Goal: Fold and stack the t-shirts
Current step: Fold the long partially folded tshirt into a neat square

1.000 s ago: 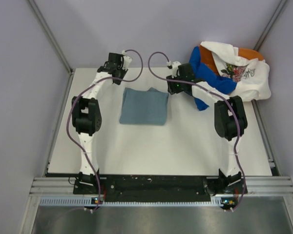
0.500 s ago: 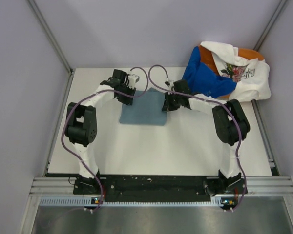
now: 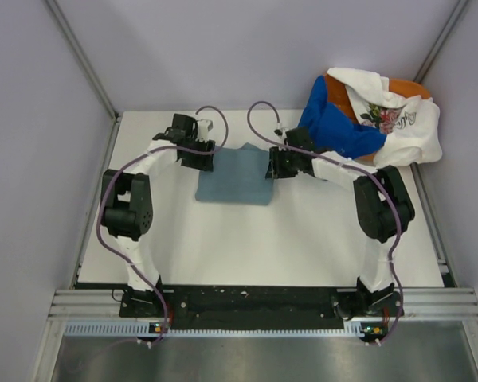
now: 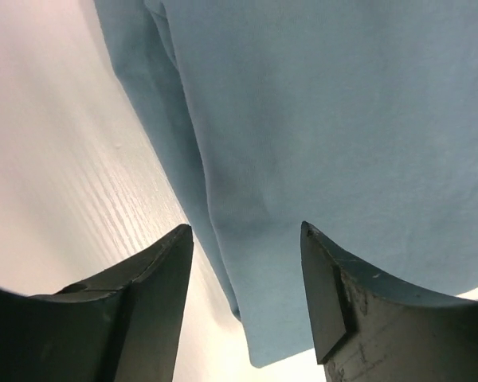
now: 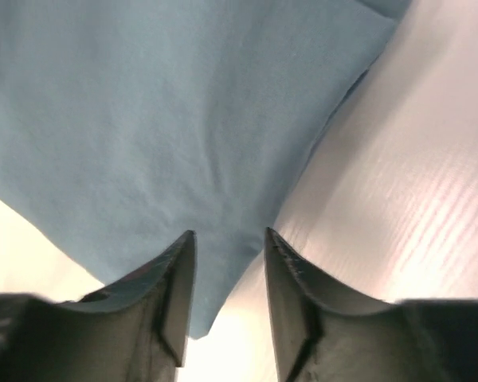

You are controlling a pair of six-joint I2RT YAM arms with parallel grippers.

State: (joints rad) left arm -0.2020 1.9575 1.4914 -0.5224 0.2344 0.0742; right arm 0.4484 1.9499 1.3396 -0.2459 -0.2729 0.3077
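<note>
The slate-blue t-shirt (image 3: 235,175) lies folded into a flat rectangle on the bench (image 3: 303,239), midway between the left and right edges and nearer the far edge than the near one. Its cloth is smooth, with a doubled fold showing along the left side in the left wrist view.

The left gripper (image 3: 199,151) sits partway along the shirt's left edge. Its fingers (image 4: 143,302) are spread wide, one over bare bench and the other over the cloth, so the shirt's left edge runs between them without being pinched.

The right gripper (image 3: 275,165) sits about midway along the shirt's right edge. Its fingers (image 5: 171,302) stand at a narrower gap, parted, with a point of the cloth's edge lying between them and not clamped.

At the far-right corner of the bench the other tees lie heaped, well apart from the folded one. The royal blue t-shirt (image 3: 334,127) lies on the left of the heap, the white floral t-shirt (image 3: 398,119) is draped over the top and right, and the orange t-shirt (image 3: 406,86) shows underneath.
</note>
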